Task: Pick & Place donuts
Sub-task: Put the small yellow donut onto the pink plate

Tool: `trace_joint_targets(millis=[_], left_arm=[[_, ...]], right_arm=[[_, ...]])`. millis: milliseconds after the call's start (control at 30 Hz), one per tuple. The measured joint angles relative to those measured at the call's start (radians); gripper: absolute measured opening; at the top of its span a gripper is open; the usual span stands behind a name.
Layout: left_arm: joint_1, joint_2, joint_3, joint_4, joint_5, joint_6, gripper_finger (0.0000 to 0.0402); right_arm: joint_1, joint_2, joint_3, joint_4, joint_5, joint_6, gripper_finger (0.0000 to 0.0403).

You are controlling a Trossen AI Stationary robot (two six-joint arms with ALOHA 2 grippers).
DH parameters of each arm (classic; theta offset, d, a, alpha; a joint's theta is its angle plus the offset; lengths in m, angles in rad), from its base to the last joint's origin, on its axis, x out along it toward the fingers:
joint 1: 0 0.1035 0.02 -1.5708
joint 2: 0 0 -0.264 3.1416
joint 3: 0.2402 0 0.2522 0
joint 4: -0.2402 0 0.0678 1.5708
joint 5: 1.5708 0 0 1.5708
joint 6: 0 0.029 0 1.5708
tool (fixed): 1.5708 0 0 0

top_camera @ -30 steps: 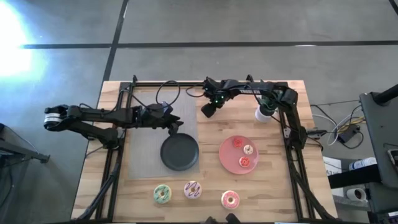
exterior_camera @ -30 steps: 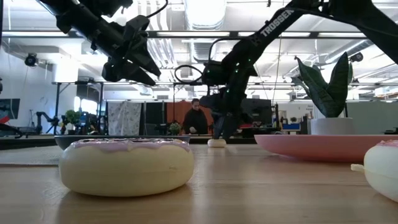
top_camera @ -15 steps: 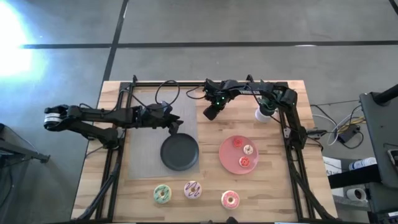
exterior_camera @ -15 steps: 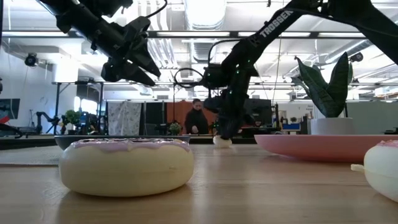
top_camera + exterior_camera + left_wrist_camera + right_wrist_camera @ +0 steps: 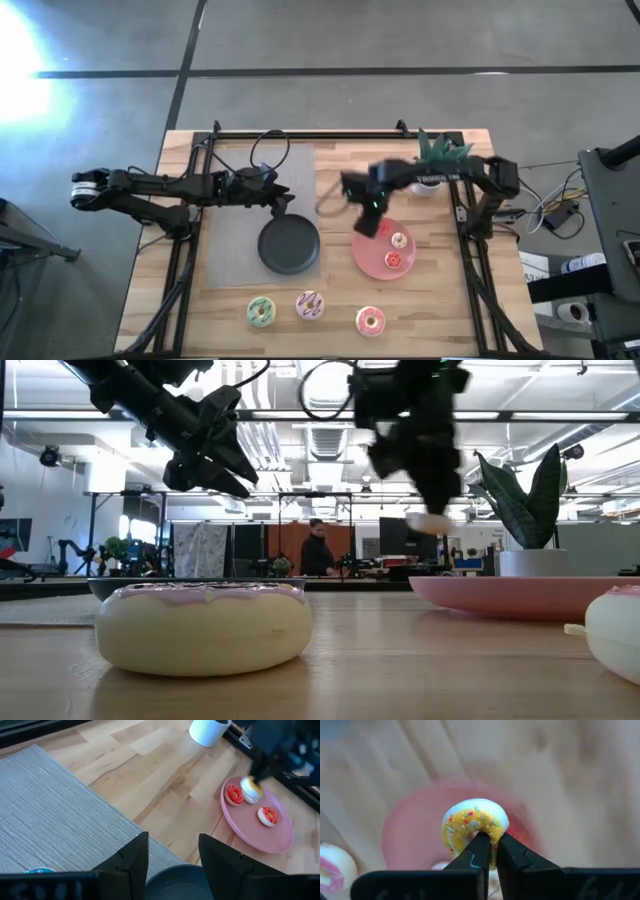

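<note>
My right gripper (image 5: 368, 222) hangs over the far-left edge of the pink plate (image 5: 372, 258), shut on a tiny yellow donut (image 5: 475, 825). Three tiny donuts (image 5: 399, 241) (image 5: 393, 261) lie on that plate. My left gripper (image 5: 172, 860) stands open above the far rim of the black plate (image 5: 290, 248), with nothing between its fingers. The green (image 5: 261, 312), white-streaked (image 5: 310, 305) and pink (image 5: 370, 320) larger donuts lie flat near the table's front edge. My right gripper pinches one side of the tiny yellow donut's ring (image 5: 479, 838) between its two fingertips. The fingers (image 5: 432, 485) come from above, slanting down. The donut (image 5: 430, 520) sticks out beyond the tips, its frosted face toward the wrist camera, lifted clear above the pink plate.
The black plate sits on a grey mat (image 5: 240, 225). A white pot (image 5: 207, 730) with a green plant (image 5: 440, 148) stands at the far right. A black frame (image 5: 300, 135) runs along the table's edges. A person (image 5: 318, 555) is in the room behind.
My right gripper has come down at the table's far middle and shut on the tiny yellow donut lying there. It has lifted the donut clear and carried it toward the near right, to above the pink plate.
</note>
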Motion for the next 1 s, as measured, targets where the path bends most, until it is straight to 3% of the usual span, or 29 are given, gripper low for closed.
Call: trace_joint_targets(millis=[200, 567, 767, 900, 1000], left_arm=[[-0.006, 0.000, 0.000, 0.000, 0.007, 0.016, 0.0147], [-0.027, 0.000, 0.000, -0.002, 0.014, 0.021, 0.0147], [-0.032, 0.000, 0.000, -0.003, 0.021, 0.013, 0.0147], [-0.037, 0.010, 0.000, 0.005, 0.126, 0.025, 0.0147], [-0.058, 0.014, -0.006, 0.006, 0.139, 0.061, 0.0147]], right_arm=[[0.176, -0.043, -0.212, 0.213, -0.028, 0.278, 0.0012], [0.261, -0.044, -0.306, 0.321, -0.023, 0.483, 0.0017], [0.264, -0.043, -0.296, 0.343, -0.039, 0.496, 0.0084], [0.263, -0.043, -0.276, 0.340, -0.015, 0.483, 0.0143], [0.273, -0.044, -0.261, 0.333, 0.036, 0.457, 0.0176]])
